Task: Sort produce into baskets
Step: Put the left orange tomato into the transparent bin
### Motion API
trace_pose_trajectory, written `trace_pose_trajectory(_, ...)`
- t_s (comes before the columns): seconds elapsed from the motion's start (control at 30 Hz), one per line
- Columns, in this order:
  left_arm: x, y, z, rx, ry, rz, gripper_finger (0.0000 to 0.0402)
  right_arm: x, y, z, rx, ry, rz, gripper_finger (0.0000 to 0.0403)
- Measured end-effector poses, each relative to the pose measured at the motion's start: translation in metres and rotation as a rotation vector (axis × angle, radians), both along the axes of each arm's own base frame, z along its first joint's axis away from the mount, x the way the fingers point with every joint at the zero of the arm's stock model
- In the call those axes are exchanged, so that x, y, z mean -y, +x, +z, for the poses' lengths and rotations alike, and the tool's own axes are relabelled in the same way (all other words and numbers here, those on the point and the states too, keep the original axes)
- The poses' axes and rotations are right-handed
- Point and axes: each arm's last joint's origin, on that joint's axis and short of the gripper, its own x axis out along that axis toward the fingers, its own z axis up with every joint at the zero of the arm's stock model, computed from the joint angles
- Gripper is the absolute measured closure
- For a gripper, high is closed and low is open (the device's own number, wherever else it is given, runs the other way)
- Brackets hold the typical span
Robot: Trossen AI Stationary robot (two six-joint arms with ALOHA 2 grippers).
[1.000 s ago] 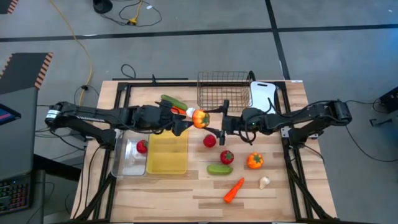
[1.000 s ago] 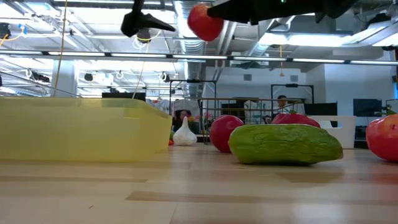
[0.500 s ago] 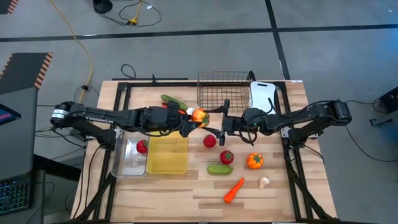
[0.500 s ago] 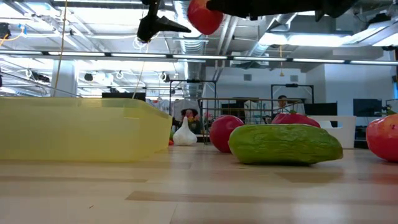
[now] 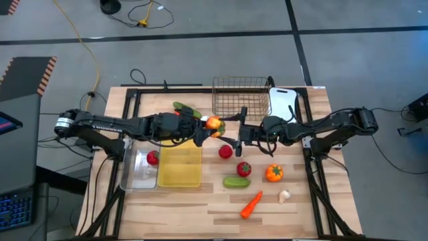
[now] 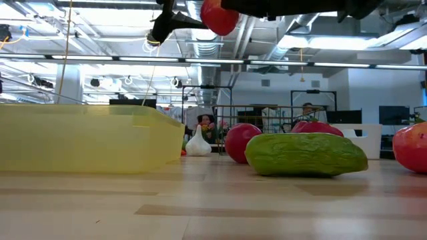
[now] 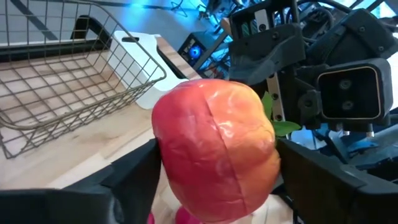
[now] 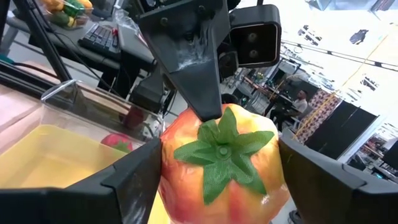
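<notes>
since a second ago the left claw (image 5: 204, 127) has pushed further right, toward mid-surface, and closed the gap to the orange pepper (image 5: 214, 124); the right claw (image 5: 227, 130) has held its place.

we read this as a mid-air handover. pepper is aloft between the two arms, above the far right corner of the yellow tray (image 5: 179, 165), near the wire basket (image 5: 241, 97). right wrist view: right claw's fingers (image 8: 134, 180) flank the pepper (image 8: 221, 165) on both sides, grasping it, stem side facing that camera. left wrist view: left fingers (image 7: 134, 177) sit either side of the same pepper (image 7: 214, 149), narrowing but we cannot tell if they are seated on it yet.

low view shows the pepper (image 6: 219, 17) well above the surface, with the cucumber (image 6: 305, 155) and a tomato (image 6: 241, 142) lying below.

remaining on the surface: two tomatoes, a second orange pepper (image 5: 274, 173), carrot (image 5: 251, 205), garlic piece (image 5: 284, 196). one tomato (image 5: 153, 158) sits in the clear bin (image 5: 134, 175).

next move, in our judgement: left claw must clamp firmly before the right lets go, else the pepper drops. then carry to its basket.
</notes>
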Motion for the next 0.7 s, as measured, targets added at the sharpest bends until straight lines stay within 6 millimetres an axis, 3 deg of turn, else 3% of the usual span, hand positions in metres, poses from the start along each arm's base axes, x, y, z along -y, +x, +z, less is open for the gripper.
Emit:
trace_pose_trajectory(0.2,0.0,0.0,-0.0001,-0.002,0.0,0.0,0.0161,0.0,0.0,0.0,0.0,0.0,0.0,0.0065)
trace_pose_trajectory(0.7,0.0001,-0.0002,-0.0005,-0.011,0.02,-0.005,0.0152,0.0,0.0,-0.0008,-0.008,0.001,0.001,0.0056)
